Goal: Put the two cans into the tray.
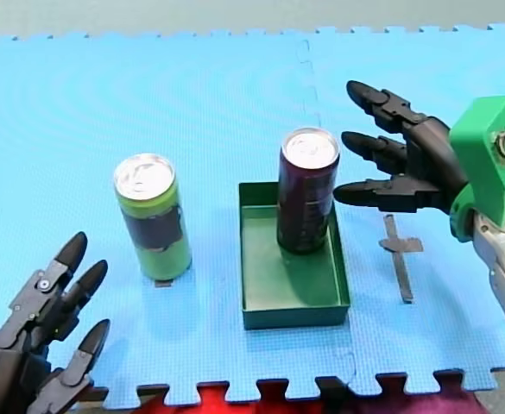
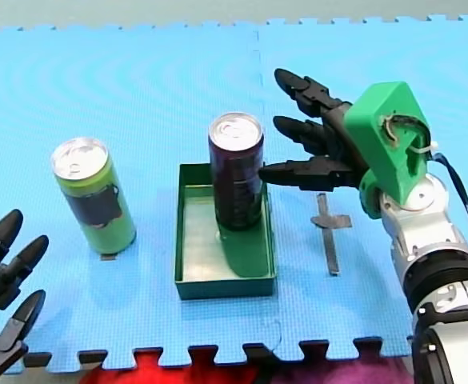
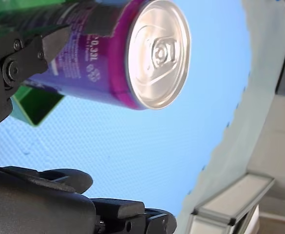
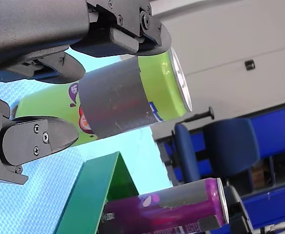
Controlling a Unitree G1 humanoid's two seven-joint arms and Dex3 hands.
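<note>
One purple can stands in one green tray; one green can outside.

Your left hand hovers at the near left corner of the blue foam mat, with bare mat between it and the green can. That can stands upright, apart from the left wall of the green tray, so a strip of open mat runs between them. Inside the tray, the purple can stands upright in the far half, leaving only the near half of the floor free, and your right hand just beside that can blocks its right flank.
</note>
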